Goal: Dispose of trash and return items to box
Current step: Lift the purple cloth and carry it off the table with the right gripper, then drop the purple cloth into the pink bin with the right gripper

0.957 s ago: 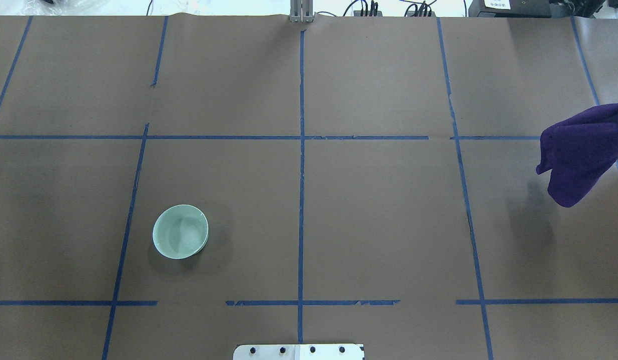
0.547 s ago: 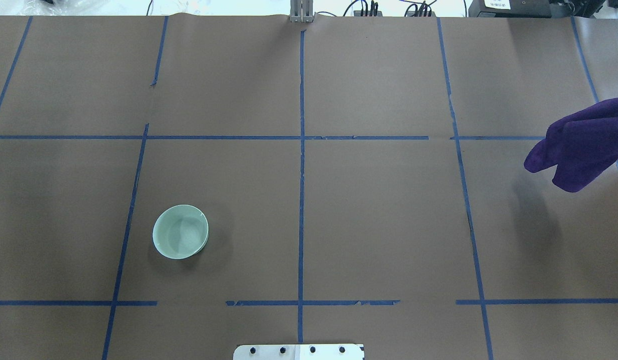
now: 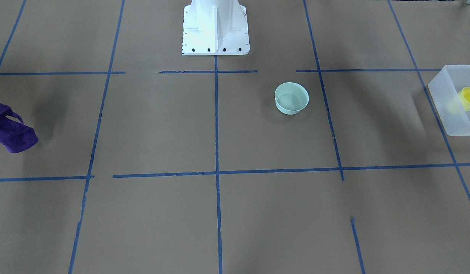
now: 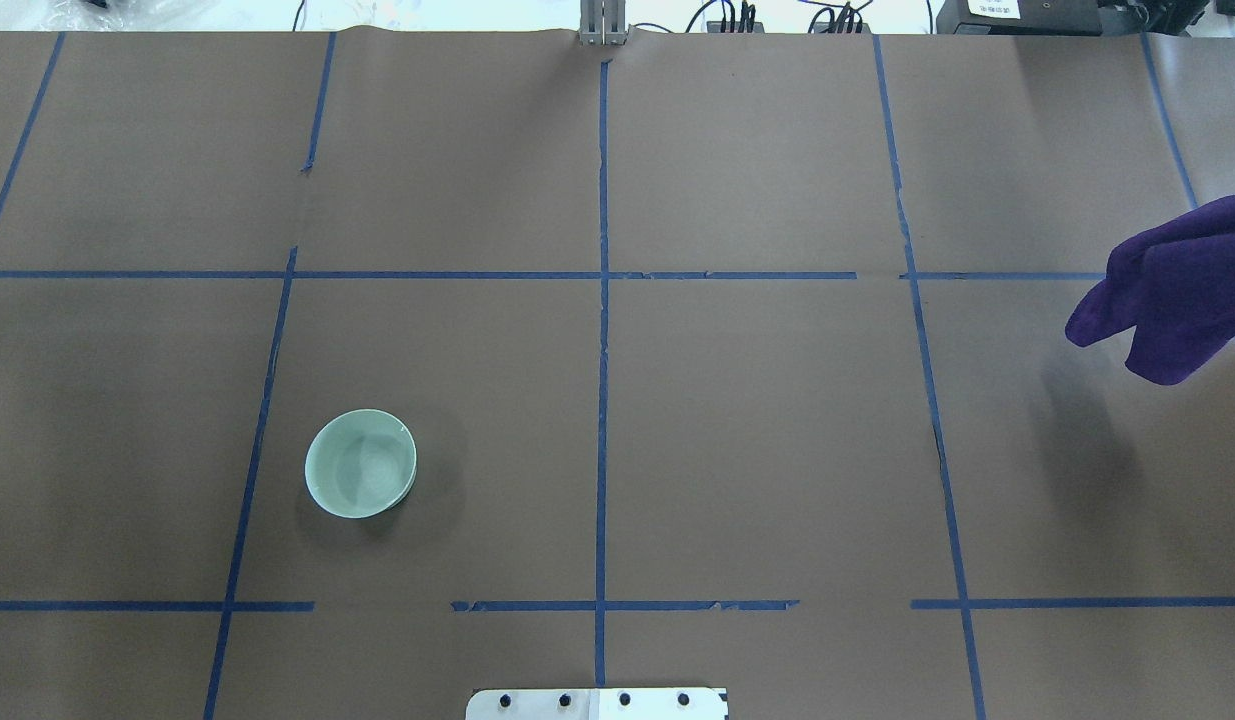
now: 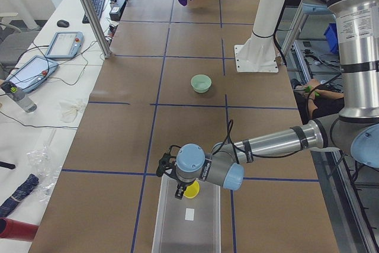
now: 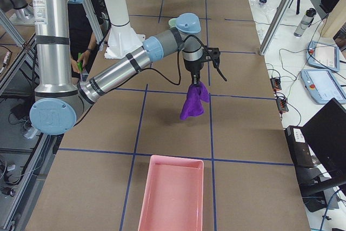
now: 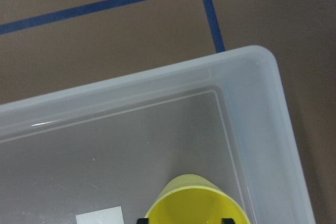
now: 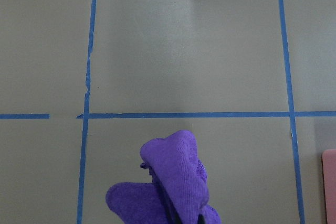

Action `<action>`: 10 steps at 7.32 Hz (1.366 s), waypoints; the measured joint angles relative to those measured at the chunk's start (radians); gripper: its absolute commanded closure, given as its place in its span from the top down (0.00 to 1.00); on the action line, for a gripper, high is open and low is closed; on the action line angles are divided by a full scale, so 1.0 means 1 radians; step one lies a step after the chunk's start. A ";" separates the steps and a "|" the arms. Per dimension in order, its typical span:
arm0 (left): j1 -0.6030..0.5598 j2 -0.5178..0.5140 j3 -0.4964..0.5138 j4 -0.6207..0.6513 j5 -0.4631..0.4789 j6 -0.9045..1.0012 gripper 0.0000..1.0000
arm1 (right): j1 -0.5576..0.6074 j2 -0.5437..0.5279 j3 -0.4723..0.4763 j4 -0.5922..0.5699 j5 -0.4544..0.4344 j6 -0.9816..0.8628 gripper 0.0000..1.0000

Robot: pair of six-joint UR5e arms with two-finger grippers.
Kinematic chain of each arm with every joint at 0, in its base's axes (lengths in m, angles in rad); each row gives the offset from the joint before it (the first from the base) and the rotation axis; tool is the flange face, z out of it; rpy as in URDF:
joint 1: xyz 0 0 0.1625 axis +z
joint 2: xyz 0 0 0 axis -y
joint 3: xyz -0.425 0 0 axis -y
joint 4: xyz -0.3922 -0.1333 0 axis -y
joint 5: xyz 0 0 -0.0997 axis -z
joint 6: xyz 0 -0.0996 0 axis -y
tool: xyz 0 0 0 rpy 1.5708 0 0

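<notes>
Left gripper (image 5: 180, 192): fingers opening to release the yellow cup (image 7: 194, 203). In the wrist view the cup sits at 6 o'clock, with a black fingertip on either side of it. The cup sits upright inside the box (image 7: 262, 103), near the middle of one end. My judgement is that I have lowered it straight in and am letting go without tipping it. A white label (image 7: 100, 216) lies on the box floor at 7 o'clock, beside the cup and not under it.

Right gripper (image 6: 193, 79): clamped on the top of the purple cloth (image 6: 192, 104), which hangs bunched and clear of the table (image 4: 757, 420). It is pinched high, I judge, so that it cannot drag. The pink tray (image 6: 172, 196) lies beyond it at the table's right end. The cloth is short of the tray, not over it.

Mint bowl (image 4: 361, 463): upright and untouched, at about 10 o'clock from my base (image 3: 215, 26), well apart from the box at roughly 9 o'clock. It is not yet returned.

Obstructions: I see nothing between bowl and box. The box wall is the only thing to clear.
</notes>
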 measured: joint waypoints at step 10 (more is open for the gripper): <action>0.401 -0.065 -0.326 -0.126 0.108 -0.977 1.00 | 0.487 -0.022 -0.366 -0.140 -0.171 -1.038 0.00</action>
